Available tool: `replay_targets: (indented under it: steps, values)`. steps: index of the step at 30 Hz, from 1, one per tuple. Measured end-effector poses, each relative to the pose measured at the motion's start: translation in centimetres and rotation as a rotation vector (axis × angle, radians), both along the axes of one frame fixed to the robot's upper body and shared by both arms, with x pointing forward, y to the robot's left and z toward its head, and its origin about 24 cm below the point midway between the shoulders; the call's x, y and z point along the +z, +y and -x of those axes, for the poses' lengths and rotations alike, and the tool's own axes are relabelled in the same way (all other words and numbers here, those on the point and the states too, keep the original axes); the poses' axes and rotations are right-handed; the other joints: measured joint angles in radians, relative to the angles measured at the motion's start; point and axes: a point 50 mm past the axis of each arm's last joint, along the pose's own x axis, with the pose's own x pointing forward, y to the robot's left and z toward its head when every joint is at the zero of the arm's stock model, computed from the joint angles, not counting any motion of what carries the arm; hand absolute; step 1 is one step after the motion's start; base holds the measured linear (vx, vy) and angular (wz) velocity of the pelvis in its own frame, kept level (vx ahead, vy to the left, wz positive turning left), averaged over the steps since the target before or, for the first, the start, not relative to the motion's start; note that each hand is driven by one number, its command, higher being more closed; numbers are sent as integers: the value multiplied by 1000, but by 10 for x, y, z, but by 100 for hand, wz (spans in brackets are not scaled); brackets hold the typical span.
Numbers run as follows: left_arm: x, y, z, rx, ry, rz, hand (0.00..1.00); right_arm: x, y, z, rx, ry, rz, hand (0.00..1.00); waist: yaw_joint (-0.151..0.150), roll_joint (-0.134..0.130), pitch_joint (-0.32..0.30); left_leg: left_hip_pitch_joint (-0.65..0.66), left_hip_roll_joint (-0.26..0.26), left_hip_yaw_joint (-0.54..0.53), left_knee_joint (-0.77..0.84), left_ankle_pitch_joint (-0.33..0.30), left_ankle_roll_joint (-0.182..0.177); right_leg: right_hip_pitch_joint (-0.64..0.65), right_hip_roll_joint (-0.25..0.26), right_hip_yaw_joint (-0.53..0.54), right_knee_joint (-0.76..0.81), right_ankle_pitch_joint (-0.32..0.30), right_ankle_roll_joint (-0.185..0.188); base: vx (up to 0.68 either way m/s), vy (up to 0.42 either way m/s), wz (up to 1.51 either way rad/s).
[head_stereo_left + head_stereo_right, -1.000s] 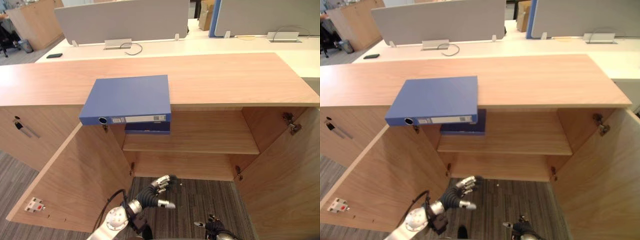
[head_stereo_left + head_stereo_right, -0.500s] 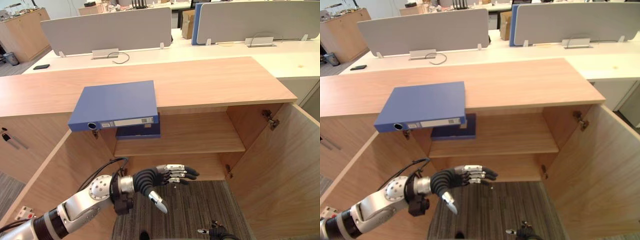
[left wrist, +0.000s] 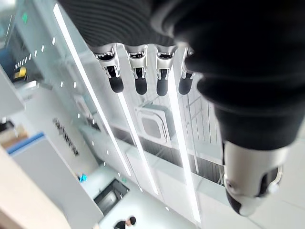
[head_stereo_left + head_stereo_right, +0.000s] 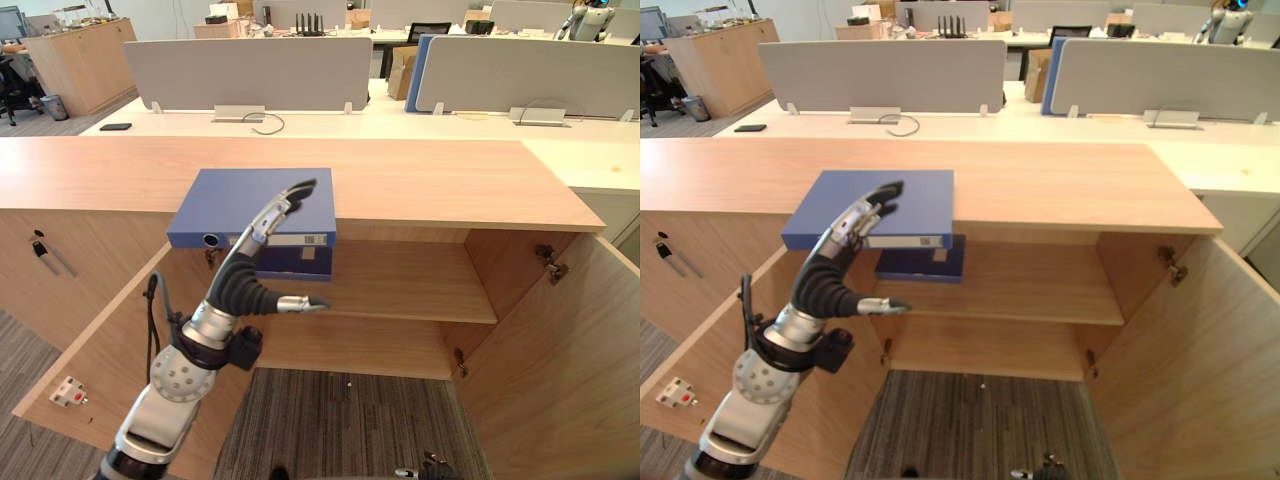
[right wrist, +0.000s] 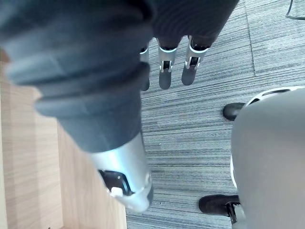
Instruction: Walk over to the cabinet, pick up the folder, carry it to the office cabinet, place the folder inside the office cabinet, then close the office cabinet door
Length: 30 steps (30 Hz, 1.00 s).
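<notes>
left hand (image 4: 250, 272) has risen from near the floor up to the folder (image 4: 232, 195), fingers straight, thumb spread, holding nothing. folder lies flat on the counter (image 4: 450, 180), overhanging the open cabinet (image 4: 400, 285). right hand (image 5: 164, 71) hangs low, fingers relaxed, empty.

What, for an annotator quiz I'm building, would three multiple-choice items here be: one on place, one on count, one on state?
1. Where is the upper blue folder? A cabinet top B floor C desk
2. Blue folders here? A one B two C four
3. Left hand? A open B shut on folder C shut on door
1A: it overhangs the top's front edge. 2B: a second blue folder lies on the shelf. 3A: its fingers are straight, holding nothing.
</notes>
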Motion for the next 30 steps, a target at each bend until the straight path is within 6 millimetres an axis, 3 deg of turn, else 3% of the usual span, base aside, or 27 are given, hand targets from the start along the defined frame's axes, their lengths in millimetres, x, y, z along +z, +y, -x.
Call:
replay_targets:
  steps: [5, 10, 17, 30]
  values:
    - [-1, -2, 1, 195, -163, -98, 0, 0, 2, 1, 8, 5, 19, 0, 0, -10, -9, 0, 2, 12, 0, 3, 3, -8, 0, 13, 0, 1, 0, -19, 16, -7]
    - [-13, 1, -9, 312, -187, -164, 0, 0, 3, -2, 3, -9, 28, 0, -1, -13, -13, 2, 3, 21, 0, 1, 2, -9, 2, 19, -6, 5, 3, 3, 6, -6]
    - [-47, 28, -33, 470, -149, -493, 0, 0, 4, -2, 2, -11, 30, 0, -3, -14, -13, 11, 6, 22, -1, -7, -5, 6, 5, 18, -25, 3, -3, 0, 0, 0]
    - [-53, 52, -52, 603, -196, -709, 0, 1, 6, -2, -11, -23, 26, 0, -6, -21, -9, 39, 5, 40, -1, -34, -16, 43, 6, 23, -63, 7, -2, 12, 3, -3]
